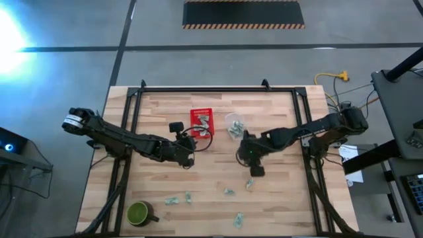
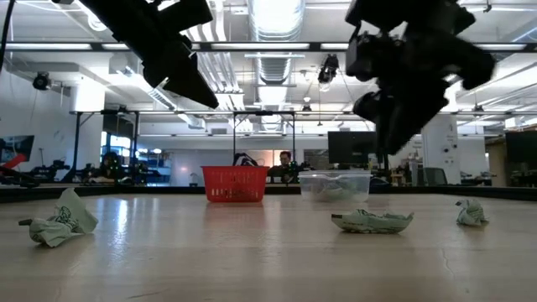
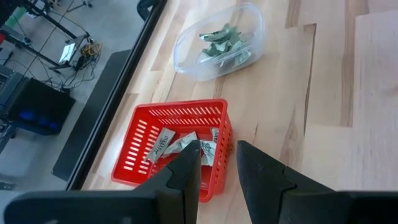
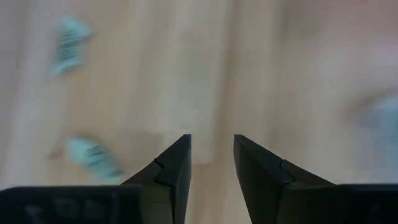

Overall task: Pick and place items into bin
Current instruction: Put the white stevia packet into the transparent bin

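We are holding the left gripper (image 3: 217, 165) apart and empty above the red basket (image 3: 134, 155), centre frame. The right gripper (image 4: 211, 163), also apart, is hovering toward loose items (image 1: 250, 184) lower down, probably seeking one.

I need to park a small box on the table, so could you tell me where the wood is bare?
Free: the far left corner beyond the red basket, and the near right corner past the right hand. Crowded: the near middle, strewn with crumpled wrappers beside the green mug, and the far middle, with basket, clear tub and left hand.
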Controlling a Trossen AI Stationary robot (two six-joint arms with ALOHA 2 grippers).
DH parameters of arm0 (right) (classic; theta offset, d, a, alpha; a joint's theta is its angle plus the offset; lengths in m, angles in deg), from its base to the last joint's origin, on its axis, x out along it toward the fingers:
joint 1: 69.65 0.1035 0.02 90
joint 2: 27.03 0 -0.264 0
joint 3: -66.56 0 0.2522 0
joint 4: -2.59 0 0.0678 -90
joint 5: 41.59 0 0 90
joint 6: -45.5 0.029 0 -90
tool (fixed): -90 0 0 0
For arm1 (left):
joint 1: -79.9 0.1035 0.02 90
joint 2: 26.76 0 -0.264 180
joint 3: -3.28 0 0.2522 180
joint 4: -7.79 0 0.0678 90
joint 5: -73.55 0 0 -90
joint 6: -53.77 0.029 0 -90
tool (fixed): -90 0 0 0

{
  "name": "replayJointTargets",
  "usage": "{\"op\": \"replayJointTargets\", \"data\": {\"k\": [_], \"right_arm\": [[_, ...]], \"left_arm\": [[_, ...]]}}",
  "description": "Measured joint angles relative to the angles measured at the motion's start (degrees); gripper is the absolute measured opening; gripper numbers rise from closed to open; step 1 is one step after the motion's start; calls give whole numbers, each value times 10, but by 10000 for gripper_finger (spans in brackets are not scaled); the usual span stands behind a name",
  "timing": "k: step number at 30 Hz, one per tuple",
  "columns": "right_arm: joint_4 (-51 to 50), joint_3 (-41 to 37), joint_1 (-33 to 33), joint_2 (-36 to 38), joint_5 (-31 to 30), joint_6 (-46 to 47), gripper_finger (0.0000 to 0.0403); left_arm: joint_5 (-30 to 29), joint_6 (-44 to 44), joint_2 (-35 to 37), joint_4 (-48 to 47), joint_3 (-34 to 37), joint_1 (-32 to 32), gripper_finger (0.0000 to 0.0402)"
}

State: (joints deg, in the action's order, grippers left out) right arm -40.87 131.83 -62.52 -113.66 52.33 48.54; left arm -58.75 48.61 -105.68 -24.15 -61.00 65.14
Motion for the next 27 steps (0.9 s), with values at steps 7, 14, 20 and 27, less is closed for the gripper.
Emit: {"op": "replayJointTargets", "data": {"k": [7, 14, 20, 27], "right_arm": [[-2, -29, 63, 3, 26, 57, 108], [5, -30, 137, 1, 21, 71, 114], [72, -37, 180, -5, -66, 26, 115], [111, -53, 189, -36, -69, -13, 138]], "left_arm": [[0, 1, 0, 12, 0, 0, 86], [1, 1, 0, 17, 0, 0, 86], [1, 22, -1, 43, 2, 0, 86], [12, 25, -1, 42, 3, 0, 86]]}}
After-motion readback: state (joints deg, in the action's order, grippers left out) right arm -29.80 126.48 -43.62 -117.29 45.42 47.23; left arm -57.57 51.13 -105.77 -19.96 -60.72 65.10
